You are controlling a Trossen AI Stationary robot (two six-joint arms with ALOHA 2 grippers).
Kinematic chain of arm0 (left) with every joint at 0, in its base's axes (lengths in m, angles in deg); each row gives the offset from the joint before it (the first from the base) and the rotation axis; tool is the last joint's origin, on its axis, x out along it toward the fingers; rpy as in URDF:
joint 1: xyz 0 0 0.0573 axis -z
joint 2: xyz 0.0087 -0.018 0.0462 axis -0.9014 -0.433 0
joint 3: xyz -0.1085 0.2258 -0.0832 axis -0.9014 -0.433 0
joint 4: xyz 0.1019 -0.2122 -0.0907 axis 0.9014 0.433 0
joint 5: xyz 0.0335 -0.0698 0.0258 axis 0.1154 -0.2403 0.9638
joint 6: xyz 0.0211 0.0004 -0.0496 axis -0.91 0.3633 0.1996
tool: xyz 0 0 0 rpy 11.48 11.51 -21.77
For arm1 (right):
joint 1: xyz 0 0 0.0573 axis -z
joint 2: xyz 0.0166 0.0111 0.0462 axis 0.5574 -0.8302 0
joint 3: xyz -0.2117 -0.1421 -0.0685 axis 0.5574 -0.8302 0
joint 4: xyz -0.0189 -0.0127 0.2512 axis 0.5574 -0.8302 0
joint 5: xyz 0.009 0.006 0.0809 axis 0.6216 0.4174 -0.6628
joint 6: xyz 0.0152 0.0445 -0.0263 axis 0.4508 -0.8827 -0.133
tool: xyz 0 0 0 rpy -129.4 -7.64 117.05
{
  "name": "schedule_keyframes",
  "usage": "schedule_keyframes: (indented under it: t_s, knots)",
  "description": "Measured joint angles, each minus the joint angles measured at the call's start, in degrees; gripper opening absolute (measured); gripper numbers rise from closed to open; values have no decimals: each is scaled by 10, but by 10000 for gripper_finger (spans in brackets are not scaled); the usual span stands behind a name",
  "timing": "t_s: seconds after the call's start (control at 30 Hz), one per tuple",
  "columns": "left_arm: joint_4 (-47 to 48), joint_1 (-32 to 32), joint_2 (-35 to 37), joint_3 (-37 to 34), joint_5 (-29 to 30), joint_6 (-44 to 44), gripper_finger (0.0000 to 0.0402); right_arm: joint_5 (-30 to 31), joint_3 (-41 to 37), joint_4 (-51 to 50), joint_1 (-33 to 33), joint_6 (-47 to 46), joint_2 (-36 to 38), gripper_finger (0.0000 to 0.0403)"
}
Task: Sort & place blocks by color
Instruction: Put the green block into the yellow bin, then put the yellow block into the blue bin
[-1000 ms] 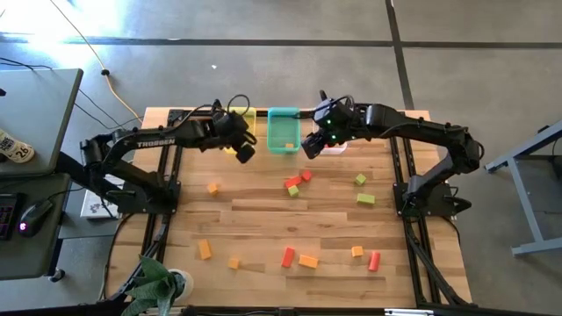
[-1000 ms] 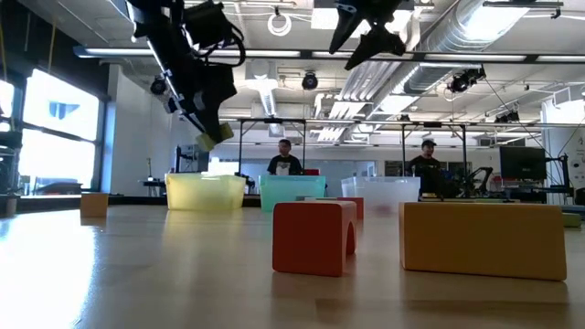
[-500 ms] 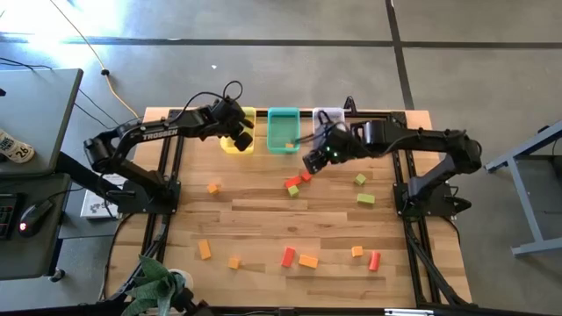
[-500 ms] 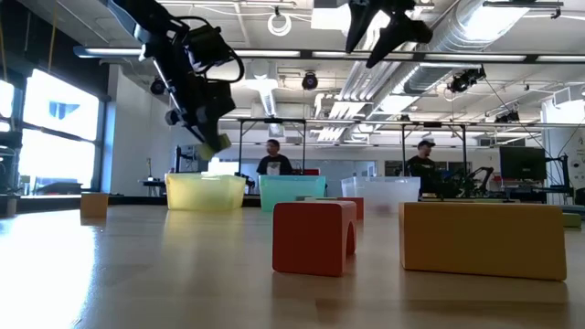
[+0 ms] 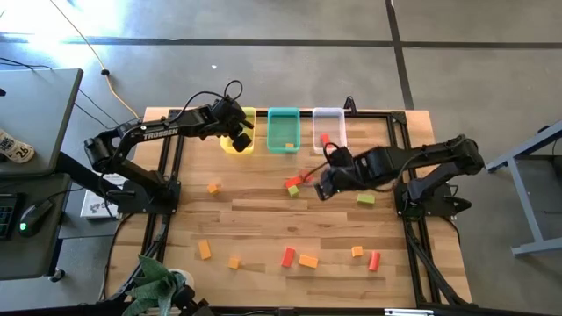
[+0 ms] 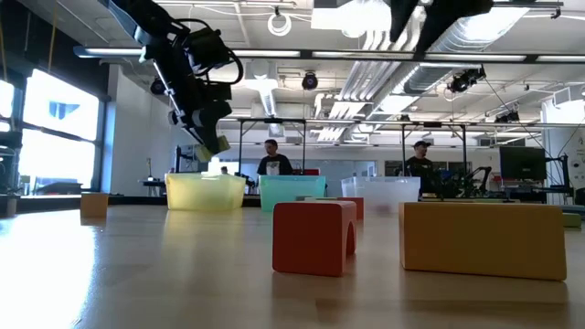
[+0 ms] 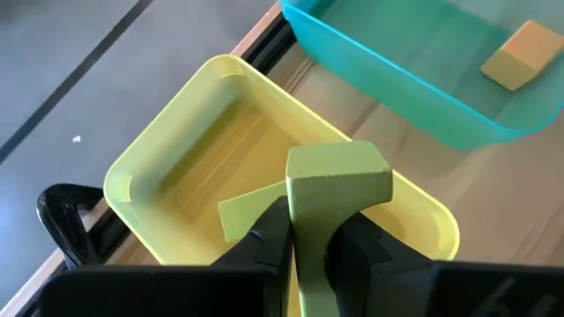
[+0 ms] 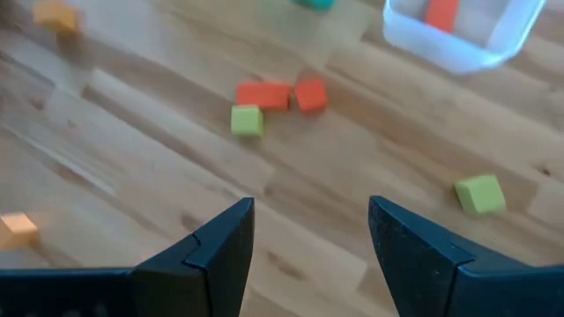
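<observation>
1. Left gripper [image 5: 239, 139] raised over the yellow bin [image 5: 249, 115] at the table's [image 5: 263, 219] far edge, jaws closed on a light green block [image 7: 338, 179]; same block visible under the gripper in the low view [image 6: 218, 145].
2. Inside the yellow bin [image 7: 167, 167], another flat green piece [image 7: 249, 210] lying on the floor.
3. Right gripper [image 5: 323, 186] hanging above the middle of the table, jaws open and holding nothing, fingers [image 8: 216, 246] spread wide in the right wrist view.
4. Teal bin [image 5: 283, 131] next to the yellow bin, with 1 orange block [image 7: 515, 57] inside.
5. Clear bin [image 5: 329, 117] next along the far edge, with 1 red block [image 8: 442, 12] inside.
6. Near the table's centre, 2 red blocks [image 8: 263, 94] touching, with a small green block [image 8: 247, 120] just beside them.
7. Toward the right edge, a green block [image 5: 365, 199] just beside the right gripper.
8. Near the left edge, an orange block [image 5: 212, 188] alone.
9. Along the near edge, orange blocks [image 5: 205, 250], a red block [image 5: 287, 256], an orange block [image 5: 308, 261] and a red cylinder [image 5: 375, 261] spread apart.
</observation>
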Motion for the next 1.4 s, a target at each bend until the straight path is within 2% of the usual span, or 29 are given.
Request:
schedule_keyframes:
  t_s: [0.13,0.4,0.6,0.8,0.93,1.1,1.3,1.4]
  knots:
    - [0,0,0,0,-15,-2,52,-13,0,-35,-33,-34,0,210]
    - [-1,0,0,0,-17,0,117,-9,-1,-94,-97,-118,0,210]
    - [-2,0,0,0,-15,17,144,-40,-42,-103,-140,-140,-1,210]
    - [-1,12,0,1,-21,45,149,-110,-111,-82,-172,-161,-1,210]
    - [1,25,0,17,-49,50,146,-147,-148,-39,-195,-161,-1,210]
    - [1,47,0,48,-74,99,145,-187,-193,34,-218,-186,-1,210]
    - [1,83,0,79,-84,121,145,-192,-237,111,-247,-262,-1,210]
    - [1,100,0,86,-84,121,145,-187,-244,118,-259,-298,-1,210]
